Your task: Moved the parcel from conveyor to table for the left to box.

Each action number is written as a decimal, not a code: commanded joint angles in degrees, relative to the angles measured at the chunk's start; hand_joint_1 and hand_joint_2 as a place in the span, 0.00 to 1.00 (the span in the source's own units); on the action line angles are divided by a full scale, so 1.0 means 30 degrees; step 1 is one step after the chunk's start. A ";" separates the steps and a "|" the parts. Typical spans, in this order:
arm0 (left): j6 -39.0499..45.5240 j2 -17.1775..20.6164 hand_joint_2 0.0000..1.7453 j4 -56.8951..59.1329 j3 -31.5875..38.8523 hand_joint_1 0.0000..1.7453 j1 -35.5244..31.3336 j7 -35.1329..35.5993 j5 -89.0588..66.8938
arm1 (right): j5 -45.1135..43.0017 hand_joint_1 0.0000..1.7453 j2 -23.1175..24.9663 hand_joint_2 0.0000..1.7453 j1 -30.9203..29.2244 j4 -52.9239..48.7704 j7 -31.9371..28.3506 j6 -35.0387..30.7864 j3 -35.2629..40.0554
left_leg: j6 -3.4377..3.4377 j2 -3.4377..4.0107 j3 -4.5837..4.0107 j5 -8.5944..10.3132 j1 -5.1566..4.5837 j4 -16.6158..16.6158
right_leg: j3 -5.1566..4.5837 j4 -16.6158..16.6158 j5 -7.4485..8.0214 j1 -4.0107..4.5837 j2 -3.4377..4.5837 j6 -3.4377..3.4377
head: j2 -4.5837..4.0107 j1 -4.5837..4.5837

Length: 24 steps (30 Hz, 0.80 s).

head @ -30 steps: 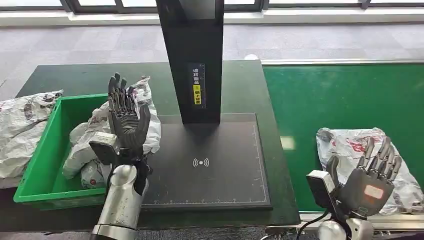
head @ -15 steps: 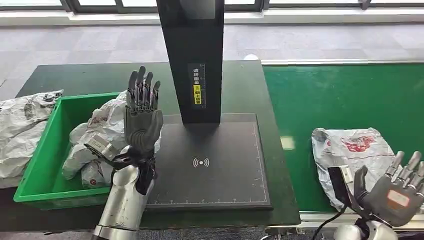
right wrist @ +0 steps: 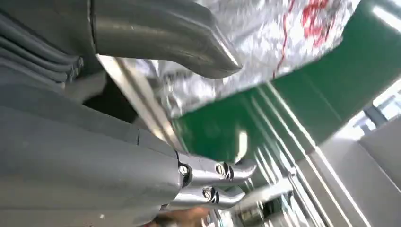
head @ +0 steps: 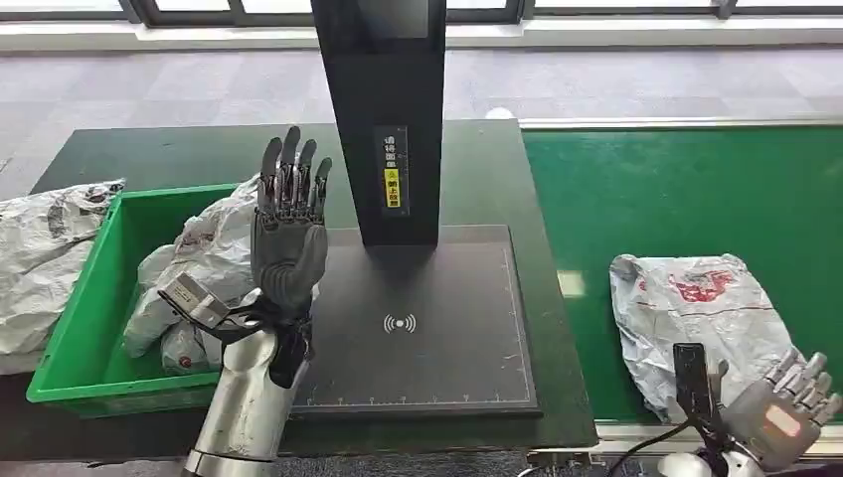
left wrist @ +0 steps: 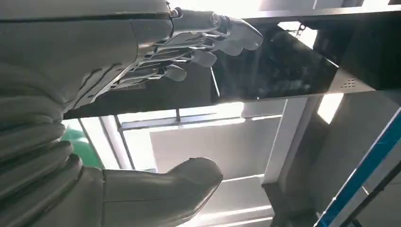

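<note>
A crumpled white plastic parcel [head: 696, 313] with red print lies on the green conveyor belt [head: 676, 189], near its front edge. My right hand [head: 785, 417] hovers low at the bottom right, just in front of that parcel, with its fingers spread and nothing in them; the right wrist view has the parcel [right wrist: 265, 52] close beyond the thumb. My left hand [head: 288, 234] stands raised with its fingers pointing up, held over the left edge of the black scanner pad [head: 418, 328] and empty. The green box [head: 84, 298] on the left holds several white parcels [head: 199, 268].
A black scanner column [head: 383, 119] rises from the back of the pad on the dark table [head: 477, 169]. Another white parcel [head: 45, 258] lies outside the box at the far left. A metal rail [head: 636, 432] edges the conveyor's front.
My right hand has pulled back and down off the parcel, which has drifted left on the belt. My left hand has swung right from over the box to the pad's edge.
</note>
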 commanded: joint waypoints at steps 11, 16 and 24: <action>-0.0091 -0.0394 1.00 -0.0282 -0.0018 0.00 0.2589 -0.0409 -0.0357 | -0.4849 0.00 -0.3500 0.00 -0.2457 1.0350 -0.1130 0.3865 0.1821 | 0.0046 0.0203 0.0163 -0.0033 -0.0023 -0.0092 | 0.0134 -0.0104 0.0007 0.0015 -0.0003 -0.0032 | 0.0000 0.0000; -0.0085 -0.0394 1.00 -0.0262 0.0022 0.00 0.2535 -0.0409 -0.0370 | -0.4223 0.08 -0.3716 0.00 -0.2518 1.0838 -0.0310 0.3719 0.2215 | 0.0047 0.0196 0.0161 -0.0031 -0.0017 -0.0091 | 0.0139 -0.0110 0.0007 0.0025 -0.0025 -0.0034 | 0.0000 0.0000; 0.0054 -0.0394 1.00 -0.0422 0.0127 0.00 0.2632 -0.0364 -0.0487 | -0.2520 1.00 -0.4091 0.00 -0.2991 1.2318 0.1556 0.3878 0.3122 | 0.0039 0.0198 0.0140 -0.0033 -0.0010 -0.0077 | 0.0117 -0.0095 0.0012 0.0025 0.0002 -0.0031 | 0.0000 0.0000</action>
